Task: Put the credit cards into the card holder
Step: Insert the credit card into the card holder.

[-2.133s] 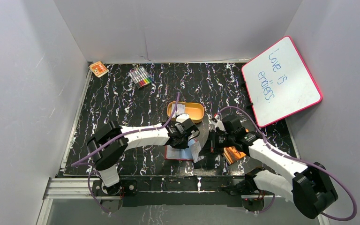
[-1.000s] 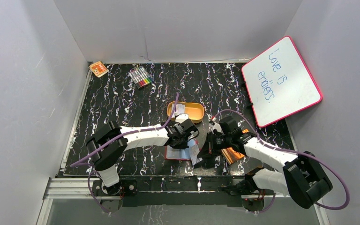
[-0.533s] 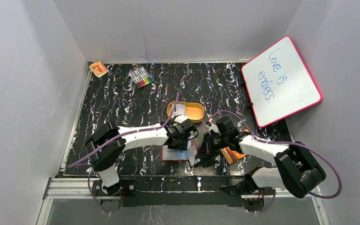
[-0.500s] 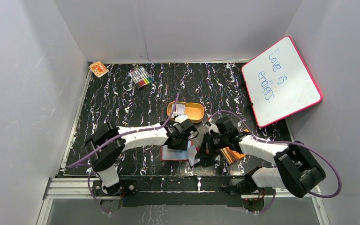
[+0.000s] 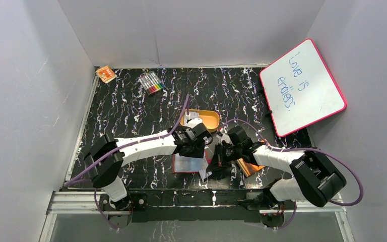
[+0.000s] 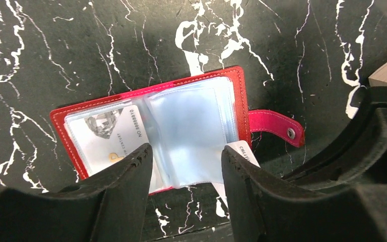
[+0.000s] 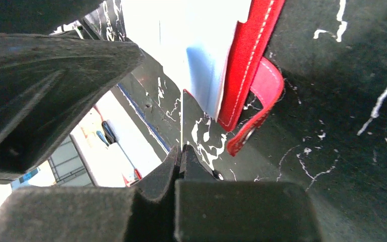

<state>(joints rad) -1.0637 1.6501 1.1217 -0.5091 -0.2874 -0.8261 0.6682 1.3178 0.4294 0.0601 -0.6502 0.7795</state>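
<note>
Holding a credit card (under clear plastic), open card holder

Top view; clock directions are taken from the holder.

- **12 o'clock:** the left gripper hangs over the holder with its jaws apart. The tin stands just beyond it, and past the tin the table is bare.
- **9–10 o'clock:** the left arm crosses above the table.
- **3 o'clock:** the right gripper, closed on a card, is just beside the tab. The booklet and the right arm lie behind it.
- **6 o'clock:** a narrow strip runs to the table edge.
- **11 o'clock, far:** the markers and the box.
- **2 o'clock:** the whiteboard.
</note>
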